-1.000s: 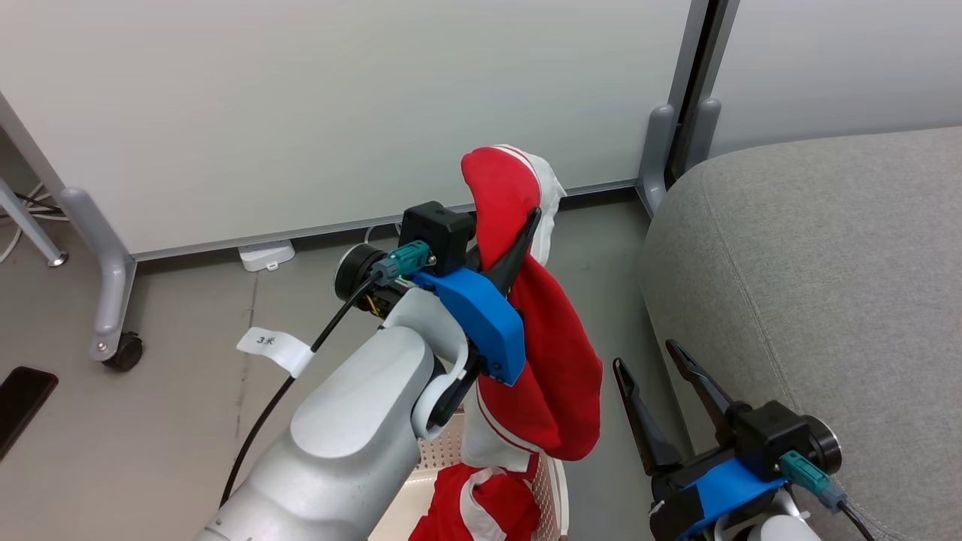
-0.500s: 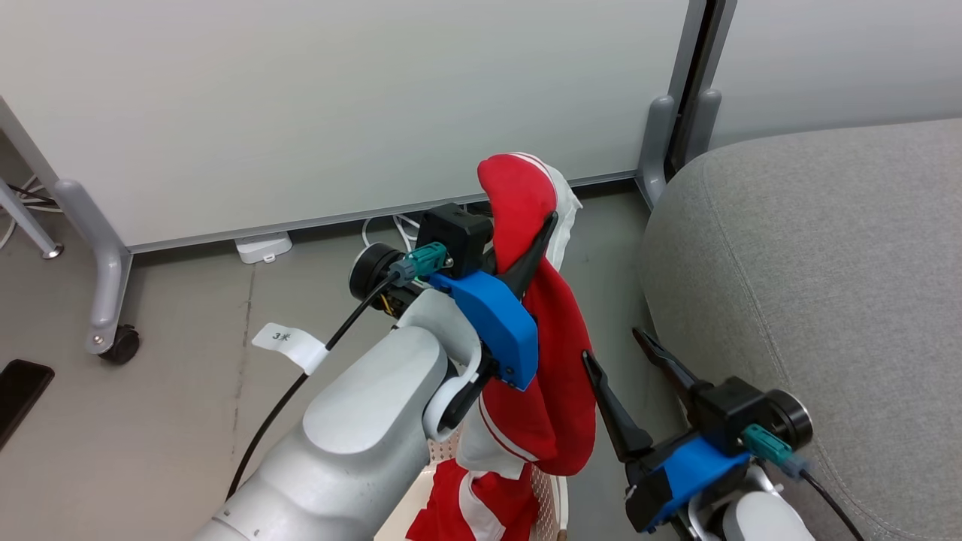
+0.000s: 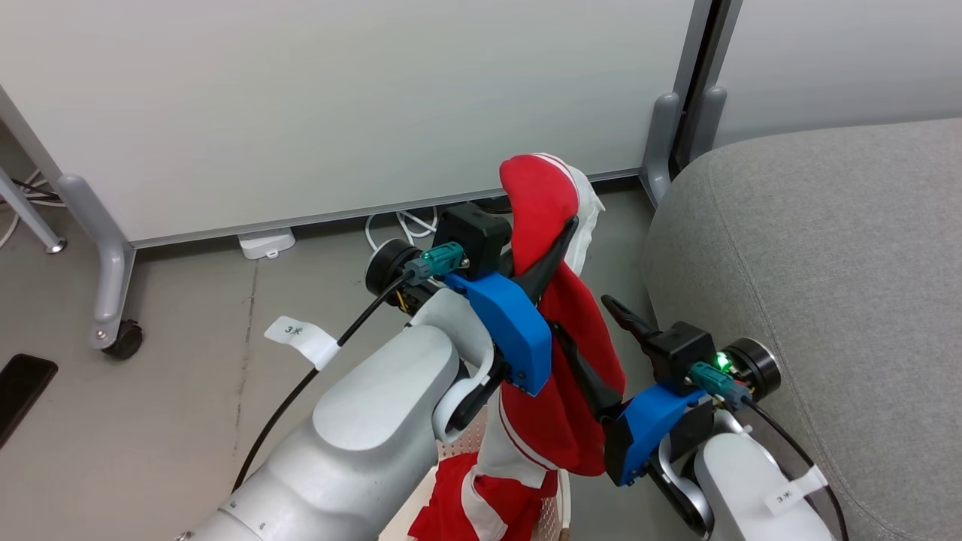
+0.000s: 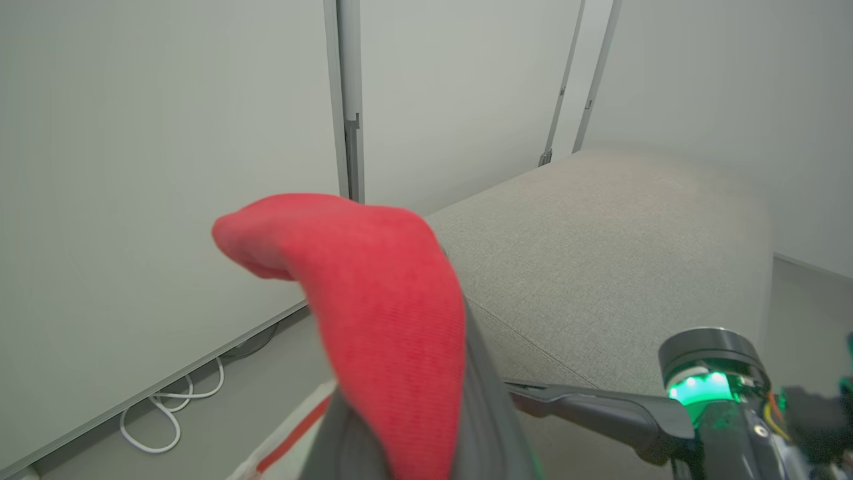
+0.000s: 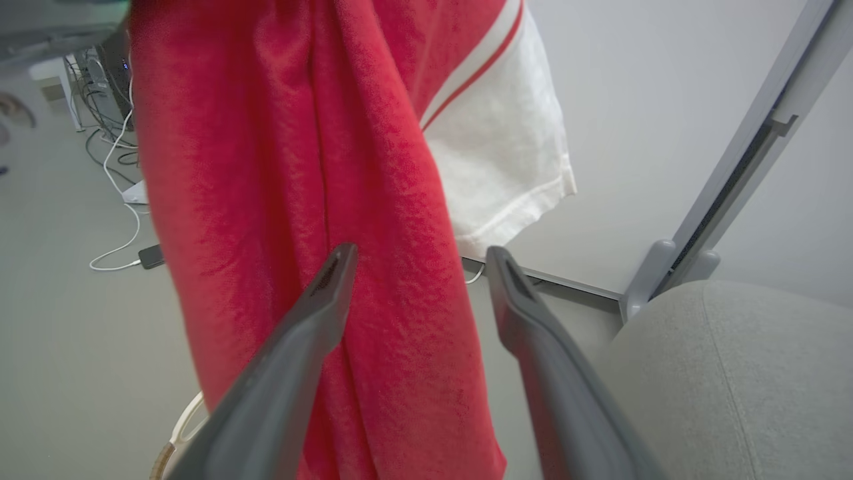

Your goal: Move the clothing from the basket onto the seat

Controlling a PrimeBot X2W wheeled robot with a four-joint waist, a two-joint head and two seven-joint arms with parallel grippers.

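Your left claw point(image 3: 564, 233) is clamped on one red garment point(image 3: 537, 199) and holds it up above the basket point(image 3: 460, 443), where the second garment point(image 3: 481, 503) lies bunched. The grey sofa point(image 3: 812, 248) is just to the right. Your right claw point(image 5: 421, 252) has its fingers apart at the hanging cloth; you cannot tell whether they touch it.
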